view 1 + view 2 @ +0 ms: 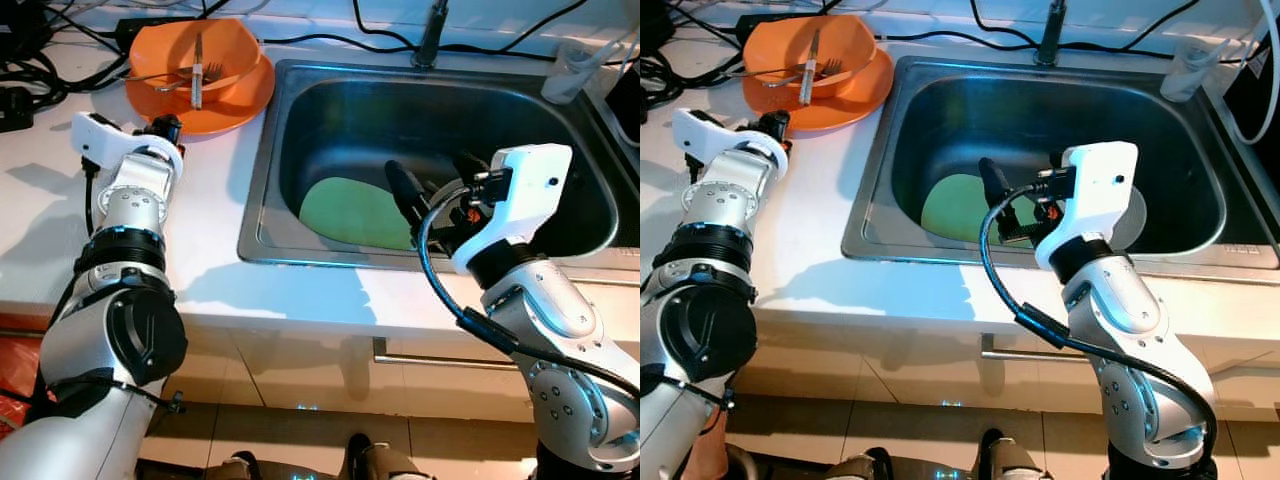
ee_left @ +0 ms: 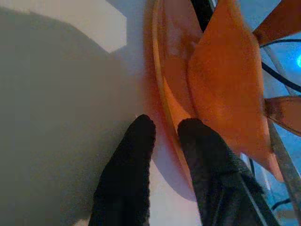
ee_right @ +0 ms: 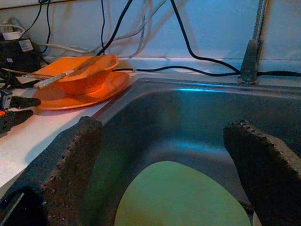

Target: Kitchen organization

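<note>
An orange bowl [image 1: 205,48] holding a fork and another utensil [image 1: 197,75] sits on an orange plate [image 1: 243,100] on the white counter, left of the sink [image 1: 262,215]. My left gripper [image 2: 165,129] is at the plate's near rim. One finger [image 2: 134,155] rests on the counter side and the other over the plate, a narrow gap between them. A light green plate [image 1: 350,210] lies flat on the sink floor. My right gripper [image 1: 430,178] is held open over the sink, well above the green plate, holding nothing.
The faucet [image 1: 432,35] stands behind the sink. Black cables [image 1: 330,40] run along the back wall, with a power strip [image 1: 15,100] at far left. A clear cup [image 1: 575,70] stands at the back right. Cabinet fronts and tiled floor lie below the counter edge.
</note>
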Tool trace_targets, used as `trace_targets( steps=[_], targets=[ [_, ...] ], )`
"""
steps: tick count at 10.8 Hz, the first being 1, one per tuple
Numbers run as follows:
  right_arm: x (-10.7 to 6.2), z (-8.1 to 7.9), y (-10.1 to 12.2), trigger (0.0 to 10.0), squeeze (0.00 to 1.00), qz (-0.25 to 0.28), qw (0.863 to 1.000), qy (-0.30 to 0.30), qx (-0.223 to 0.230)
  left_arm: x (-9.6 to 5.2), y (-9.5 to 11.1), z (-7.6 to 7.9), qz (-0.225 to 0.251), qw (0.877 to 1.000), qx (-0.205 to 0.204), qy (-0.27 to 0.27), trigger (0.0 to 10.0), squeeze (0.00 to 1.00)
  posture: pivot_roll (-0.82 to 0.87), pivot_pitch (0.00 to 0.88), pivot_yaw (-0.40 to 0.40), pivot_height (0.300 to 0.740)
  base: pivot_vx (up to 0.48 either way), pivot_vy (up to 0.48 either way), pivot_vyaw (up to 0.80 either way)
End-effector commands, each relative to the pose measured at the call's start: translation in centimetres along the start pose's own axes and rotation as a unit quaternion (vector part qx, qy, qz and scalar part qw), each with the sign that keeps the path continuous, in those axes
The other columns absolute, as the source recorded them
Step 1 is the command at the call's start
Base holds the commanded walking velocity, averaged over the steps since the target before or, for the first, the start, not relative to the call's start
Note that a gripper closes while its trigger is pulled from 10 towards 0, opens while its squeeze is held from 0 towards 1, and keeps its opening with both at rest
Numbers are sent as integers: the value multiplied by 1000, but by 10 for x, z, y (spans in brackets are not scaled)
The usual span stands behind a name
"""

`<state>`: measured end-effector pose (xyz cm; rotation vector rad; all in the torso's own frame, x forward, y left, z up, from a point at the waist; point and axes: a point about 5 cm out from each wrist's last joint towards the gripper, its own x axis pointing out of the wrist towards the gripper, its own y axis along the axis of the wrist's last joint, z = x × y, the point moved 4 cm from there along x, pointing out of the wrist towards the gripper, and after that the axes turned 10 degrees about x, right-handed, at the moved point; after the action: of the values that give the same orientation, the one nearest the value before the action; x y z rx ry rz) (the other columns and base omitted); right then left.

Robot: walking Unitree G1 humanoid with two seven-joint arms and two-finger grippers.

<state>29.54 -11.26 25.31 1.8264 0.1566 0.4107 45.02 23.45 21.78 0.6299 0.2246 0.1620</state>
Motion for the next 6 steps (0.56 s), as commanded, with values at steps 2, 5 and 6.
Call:
trace_targets(
  steps=[2, 5, 6],
  targets=[
    [-3, 1, 5, 10000, 0, 11, 1000, -4, -9, -4, -43, -57, -75, 993, -15, 94, 0, 0, -297, 223, -50, 740, 0, 0, 0],
    [-3, 1, 3, 10000, 0, 11, 1000, -7, -10, -3, -37, -53, -72, 994, -22, 79, 0, 0, -294, 221, -46, 740, 0, 0, 0],
    [-3, 1, 3, 10000, 0, 11, 1000, -8, -9, -3, -36, -52, -72, 994, -22, 77, 0, 0, -294, 222, -47, 740, 0, 0, 0]
  ],
)
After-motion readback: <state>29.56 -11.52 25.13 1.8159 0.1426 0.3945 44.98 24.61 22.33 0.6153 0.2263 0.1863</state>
